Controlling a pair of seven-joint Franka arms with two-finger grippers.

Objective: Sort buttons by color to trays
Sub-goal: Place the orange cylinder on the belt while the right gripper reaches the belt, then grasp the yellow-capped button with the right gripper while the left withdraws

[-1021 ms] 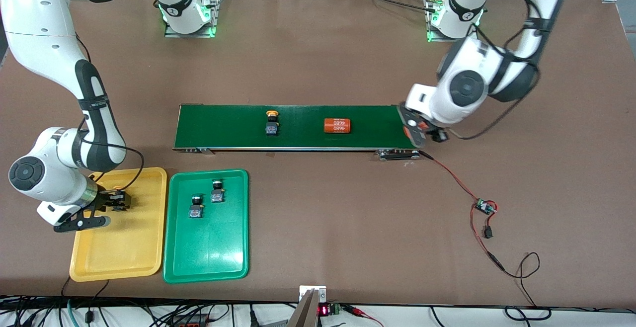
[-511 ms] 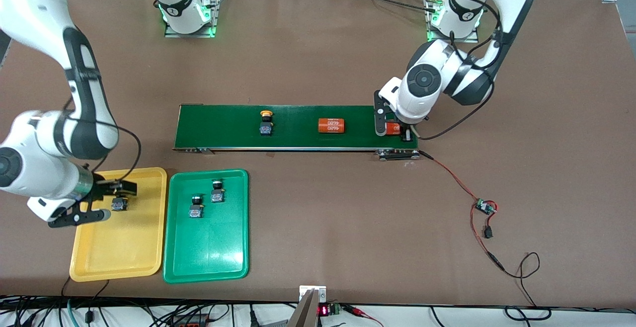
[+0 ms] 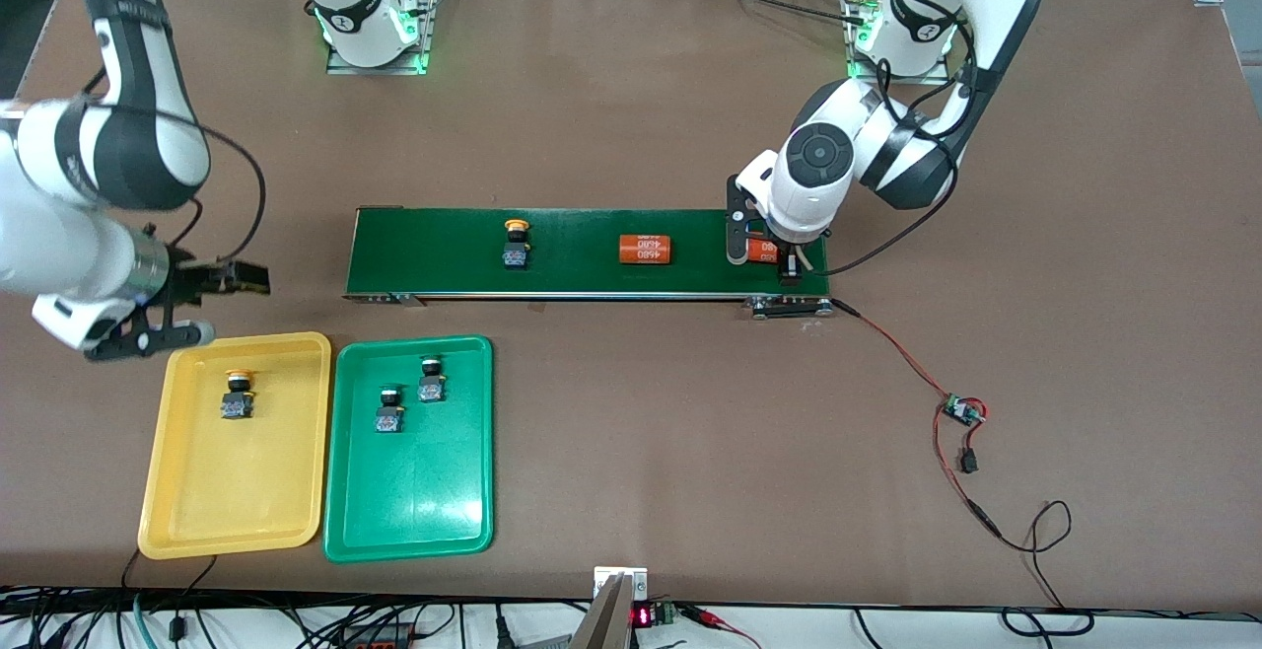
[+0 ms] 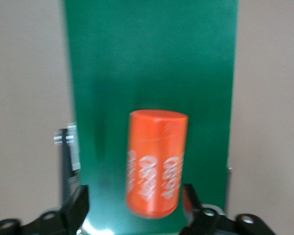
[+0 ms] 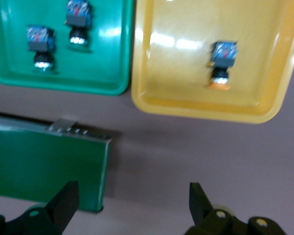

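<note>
Biggest worry is my left fingers (image 4: 136, 196). They're spread, low over the conveyor belt (image 3: 434, 254) at the left arm's end, with an orange cylinder (image 4: 157, 164) lying between them. One finger looks right up against it and the other stands clear, so I'm not pinching anything. That cylinder isn't a button. If I close here I'd grab the wrong part, and a sloppy lift could roll it off the belt end.

My right fingers (image 3: 222, 306) are spread wide and empty over the bare bench (image 3: 631, 452), between the belt's end and the yellow tray (image 3: 237, 501). One yellow-capped button (image 3: 237, 397) sits in that tray, close to the edge nearest these fingers. Both green-capped buttons (image 3: 390, 414) are in the green tray (image 3: 414, 501) beside it.

The last yellow-capped button (image 3: 514, 247) is on the belt, well apart from both sets of fingers, with a second cylinder (image 3: 645, 250) between it and my left ones. I could clip that belt end reaching for it.
</note>
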